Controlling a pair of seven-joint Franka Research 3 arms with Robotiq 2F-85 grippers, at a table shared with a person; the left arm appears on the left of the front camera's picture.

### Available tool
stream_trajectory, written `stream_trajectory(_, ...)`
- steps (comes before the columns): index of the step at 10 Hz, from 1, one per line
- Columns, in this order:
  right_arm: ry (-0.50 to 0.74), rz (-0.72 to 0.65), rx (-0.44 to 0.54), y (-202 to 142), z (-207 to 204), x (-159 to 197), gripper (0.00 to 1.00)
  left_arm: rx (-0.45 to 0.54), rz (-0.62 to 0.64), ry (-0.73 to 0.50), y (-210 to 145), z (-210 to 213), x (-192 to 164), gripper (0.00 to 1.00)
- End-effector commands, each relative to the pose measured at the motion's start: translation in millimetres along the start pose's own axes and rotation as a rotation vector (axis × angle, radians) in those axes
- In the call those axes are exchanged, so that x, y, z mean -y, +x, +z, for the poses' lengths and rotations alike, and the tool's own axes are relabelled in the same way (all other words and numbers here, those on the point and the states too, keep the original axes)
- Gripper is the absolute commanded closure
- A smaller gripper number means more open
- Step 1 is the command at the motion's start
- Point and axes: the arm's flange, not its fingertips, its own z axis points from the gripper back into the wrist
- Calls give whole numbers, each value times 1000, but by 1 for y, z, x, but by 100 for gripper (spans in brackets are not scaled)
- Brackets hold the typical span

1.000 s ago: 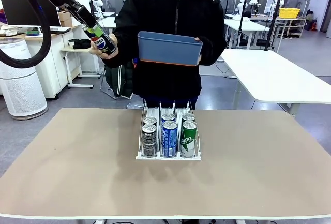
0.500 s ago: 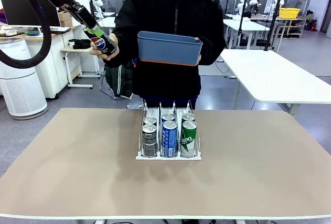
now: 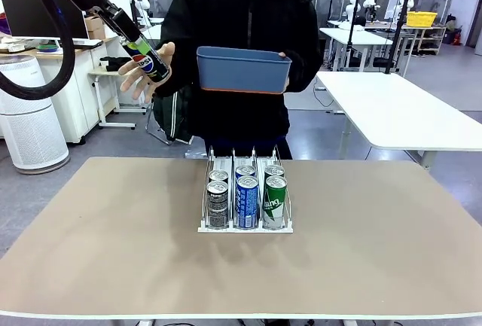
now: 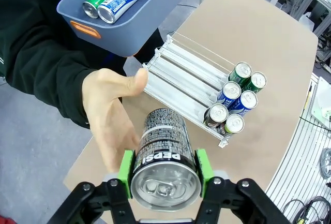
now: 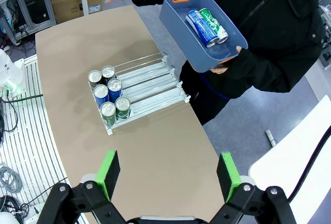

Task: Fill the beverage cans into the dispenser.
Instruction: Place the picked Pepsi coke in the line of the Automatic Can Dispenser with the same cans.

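Beyond the table (image 3: 90,251), left claw (image 4: 164,168) grips the black Pepsi can (image 4: 163,136).

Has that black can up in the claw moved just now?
No. The can holds the same spot beside the side table behind it.

You see the left gripper (image 3: 139,46) at the upper left clamped on a tilted black Pepsi-logo beverage can (image 3: 153,64), with the person's open hand (image 3: 132,79) just behind it. The person also holds a blue rectangular plastic bin (image 3: 243,70). Mid-table, the white wire-divided can dispenser (image 3: 245,229) holds six upright slim cans (image 3: 247,194).
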Motion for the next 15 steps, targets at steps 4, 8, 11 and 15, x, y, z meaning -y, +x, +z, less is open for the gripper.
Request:
stream_trajectory(4, 1, 0, 0, 0, 0, -1, 0, 11, -9, 0, -1, 2, -2, 100)
stream_trajectory(8, 1, 0, 0, 0, 0, -1, 0, 11, -9, 0, -1, 2, -2, 100)
stream_trajectory(11, 1, 0, 0, 0, 0, -1, 0, -32, 22, -2, 3, 1, 6, 42)
stream_trajectory(15, 1, 0, 0, 0, 0, -1, 0, -98, 22, 72, 11, -7, 84, 42)
